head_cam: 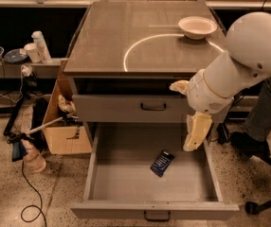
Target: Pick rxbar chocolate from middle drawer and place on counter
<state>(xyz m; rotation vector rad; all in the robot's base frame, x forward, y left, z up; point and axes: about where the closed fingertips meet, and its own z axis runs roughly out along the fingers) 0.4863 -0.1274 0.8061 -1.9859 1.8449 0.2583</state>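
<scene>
I am watching the gripper (192,143) hanging point-down over the right side of the open middle drawer (121,178), near the rxbar chocolate (162,162) but apart from it. It is spread open. The bar is lying flat on the drawer floor. 1 white bowl (197,27) is sitting on the counter (116,37).
</scene>
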